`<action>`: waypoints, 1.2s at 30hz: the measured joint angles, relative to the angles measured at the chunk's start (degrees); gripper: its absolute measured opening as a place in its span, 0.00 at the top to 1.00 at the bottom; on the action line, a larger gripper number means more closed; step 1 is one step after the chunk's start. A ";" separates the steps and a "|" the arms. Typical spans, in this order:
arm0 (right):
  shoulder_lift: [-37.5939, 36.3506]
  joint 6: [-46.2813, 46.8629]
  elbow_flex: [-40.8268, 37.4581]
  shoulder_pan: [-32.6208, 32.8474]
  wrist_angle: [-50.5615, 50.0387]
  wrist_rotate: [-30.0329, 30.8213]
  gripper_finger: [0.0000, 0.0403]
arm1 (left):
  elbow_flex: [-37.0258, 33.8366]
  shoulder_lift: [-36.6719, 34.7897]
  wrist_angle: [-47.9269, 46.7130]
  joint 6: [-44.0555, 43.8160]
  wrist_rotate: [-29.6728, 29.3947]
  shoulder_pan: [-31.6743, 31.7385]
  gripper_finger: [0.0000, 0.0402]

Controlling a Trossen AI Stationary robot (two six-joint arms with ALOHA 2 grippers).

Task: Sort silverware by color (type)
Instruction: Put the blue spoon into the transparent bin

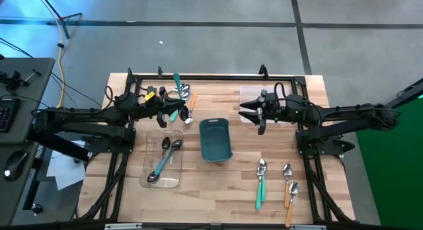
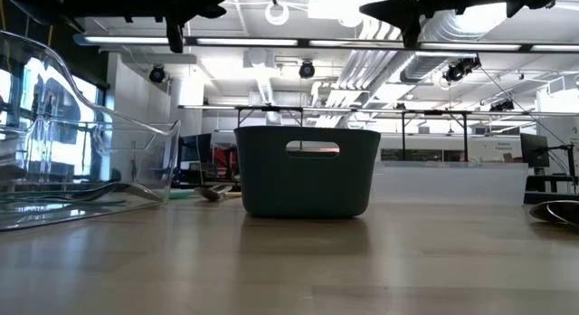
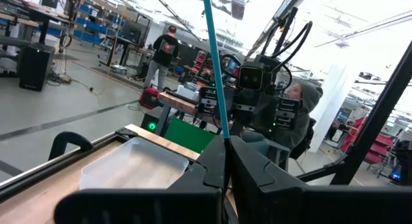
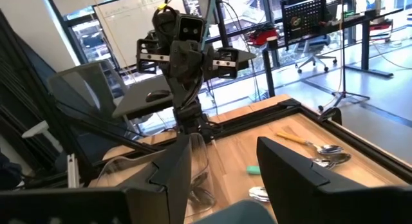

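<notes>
— Teal handle, whose is it?
— The left gripper (image 1: pixel 173 114) pinches a teal spoon (image 1: pixel 176 84) near the table's (image 1: pixel 218 190) far edge, above loose spoons (image 1: pixel 182 92).
— And the right gripper (image 1: pixel 248 113)?
— Spread, holding nothing, over a clear tray (image 1: pixel 249 98).
— The containers?
— Another clear tray (image 1: pixel 163 177) holds two dark spoons (image 1: pixel 170 147) and a teal one (image 1: pixel 158 169). I cannot see anything in the teal bin (image 1: pixel 215 139). Four spoons (image 1: pixel 276 184) lie by the near right corner.

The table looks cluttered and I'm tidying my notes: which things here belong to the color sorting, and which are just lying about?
Belongs to the job:
- teal spoon held by the shut left gripper
- spoons at the far edge
- spoons on the near right
- spoons in the clear tray
- open right gripper, empty

- teal bin
- second clear tray, far right

Lying about:
- nothing on the table
</notes>
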 joint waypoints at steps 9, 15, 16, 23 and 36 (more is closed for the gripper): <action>0.00 -1.09 0.00 0.00 -0.02 -0.18 0.60 | 0.02 0.00 0.00 0.03 0.06 0.00 1.00; 0.00 -2.56 0.00 0.00 -0.02 -0.49 0.71 | 0.02 0.00 0.00 0.92 1.45 -0.02 1.00; 0.00 -2.91 0.00 0.00 -0.02 -0.79 0.75 | 0.02 0.00 0.00 0.92 1.51 -0.02 1.00; 0.00 -4.36 0.00 -0.11 -0.04 -5.17 0.96 | 0.02 0.00 -0.03 2.00 1.70 0.00 1.00; 0.00 -6.67 0.02 -0.11 -0.04 -6.85 1.00 | 0.13 -0.07 -0.95 2.53 5.50 -0.06 1.00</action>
